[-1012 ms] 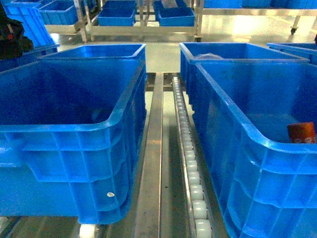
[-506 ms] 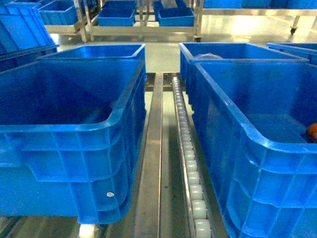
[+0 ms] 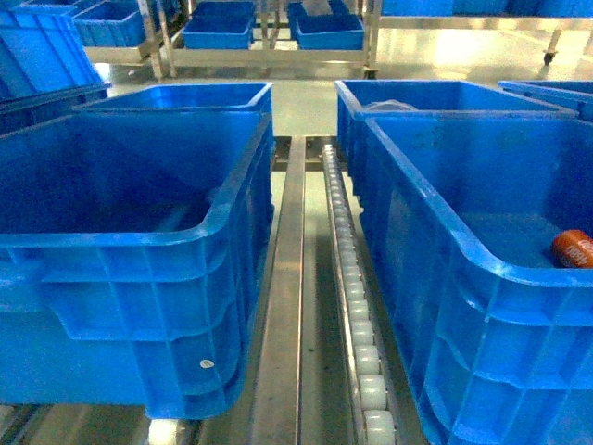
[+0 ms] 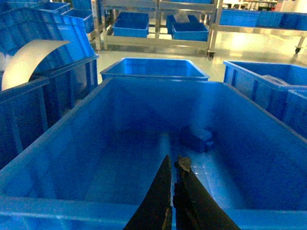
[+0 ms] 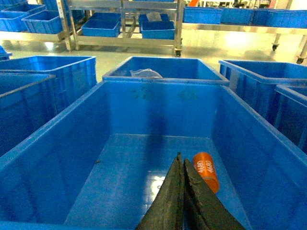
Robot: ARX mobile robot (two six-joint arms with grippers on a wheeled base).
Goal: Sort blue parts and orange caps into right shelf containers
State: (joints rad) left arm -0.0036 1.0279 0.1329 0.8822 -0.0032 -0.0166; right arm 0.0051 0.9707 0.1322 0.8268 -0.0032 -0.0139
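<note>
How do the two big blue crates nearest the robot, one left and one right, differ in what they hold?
The right crate holds an orange cap lying on its side on the floor; the left crate holds a blue part near its far wall. The cap stands out brightly; the part blends in. Both crates are deep, blue and thick-rimmed.

White "4680" on orange cap (image 5: 206,171)

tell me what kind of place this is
Probably a factory or warehouse parts-sorting area: big blue plastic crates sit beside a roller conveyor track, and wheeled metal racks holding more blue bins stand on a glossy floor. One orange cap lies in the right-hand crate.
</note>
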